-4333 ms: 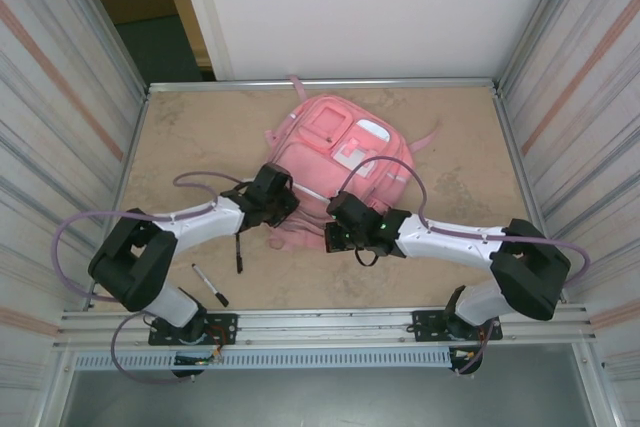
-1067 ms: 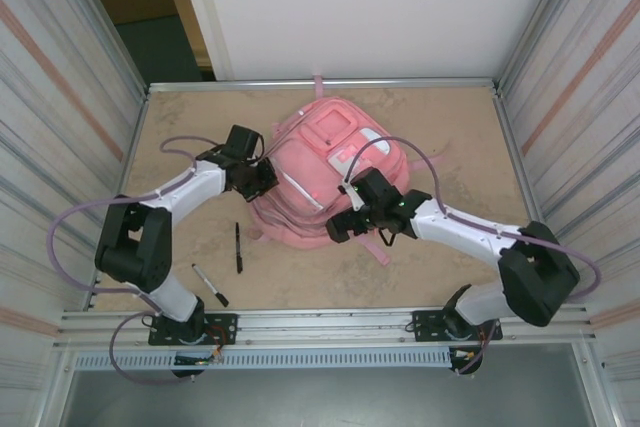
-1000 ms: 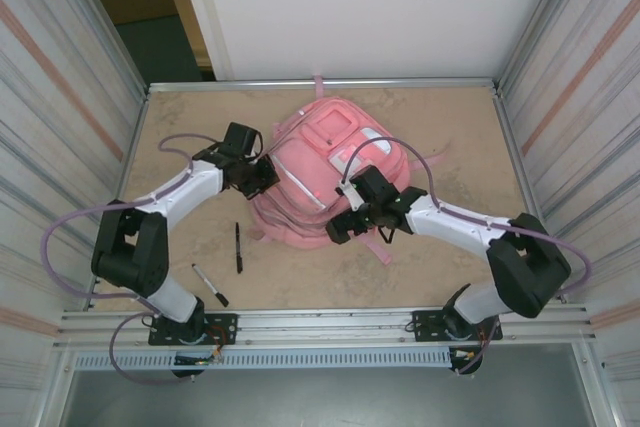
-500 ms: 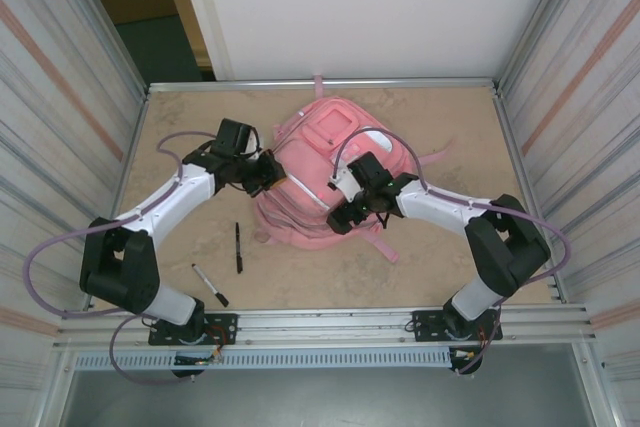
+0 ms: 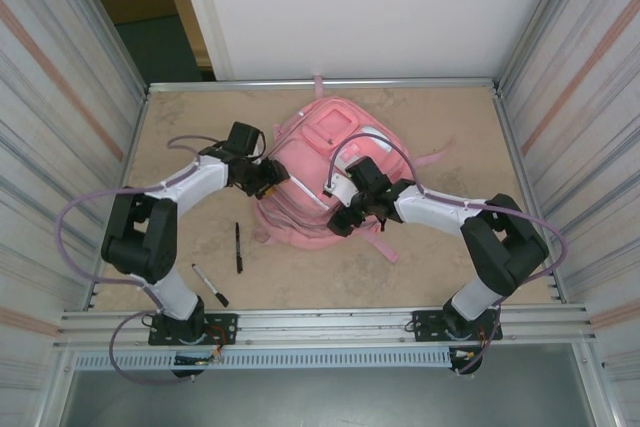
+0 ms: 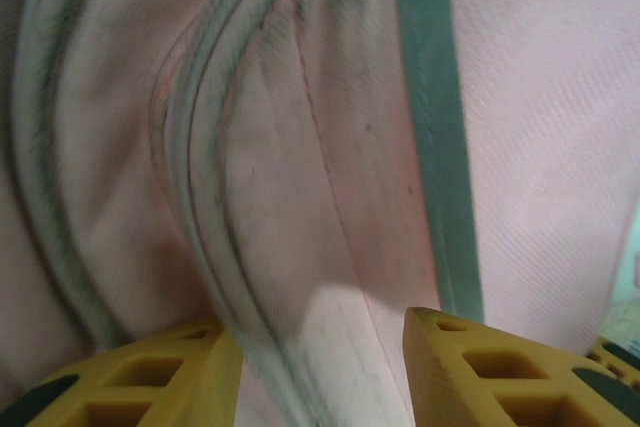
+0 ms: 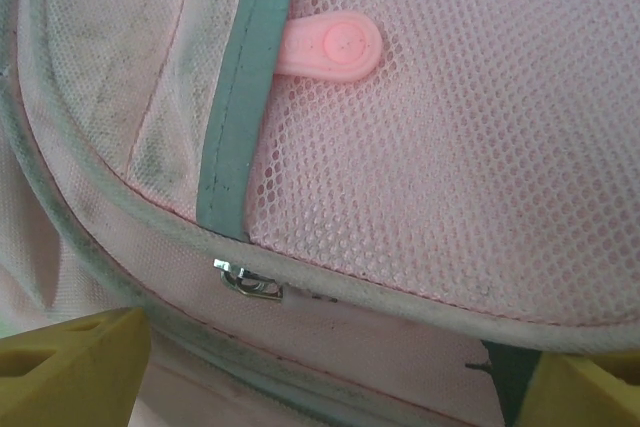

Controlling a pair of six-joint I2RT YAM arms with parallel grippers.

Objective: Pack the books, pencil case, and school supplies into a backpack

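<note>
2 grippers sit at the backpack (image 5: pixel 325 172), which lies mid-table (image 5: pixel 180 127), front up. L gripper (image 5: pixel 268 177) is at its L flank: jaws part-spread, pink fabric & piping between them, nothing visibly pinched. R gripper (image 5: pixel 347 217) is at the near-R side: jaws spread wide, empty, just short of the metal zip slider (image 7: pixel 250 285). 2 pens (image 5: pixel 238 247) lie on the table near-L, apart from the backpack.

Step, prob.: opening a zip compartment; pens not yet packed. Next move: R gripper closes on the zip slider, L gripper clamps fabric as a brace.

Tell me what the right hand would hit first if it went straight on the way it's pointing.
Probably the backpack: the right hand points straight at its fabric near the metal zip slider, though depth is unclear.
</note>
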